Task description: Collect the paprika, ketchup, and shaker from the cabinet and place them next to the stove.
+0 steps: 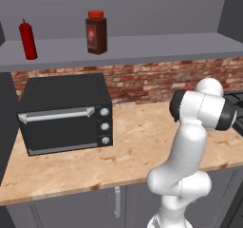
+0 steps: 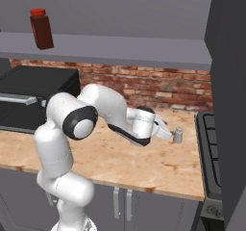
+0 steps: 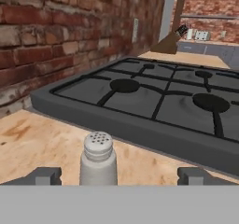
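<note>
Grey-white shaker (image 3: 97, 158) stood upright on the counter (image 3: 32, 139), between the fingers of the tool (image 3: 116, 175), whose jaws were spread wide and gripped nothing. Just ahead of the tool lay the stove (image 3: 154, 97). That delivery looked done. Paprika (image 1: 96, 32) and ketchup (image 1: 28, 39) waited on the cabinet (image 1: 142, 49), well behind and above; next move called for backing off without tipping the shaker

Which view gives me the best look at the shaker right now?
The hand view: the shaker stands upright on the counter, close up between the open gripper's fingertips, beside the stove. The right base view shows it small, past the hand. In the left base view I can't make it out.
</note>
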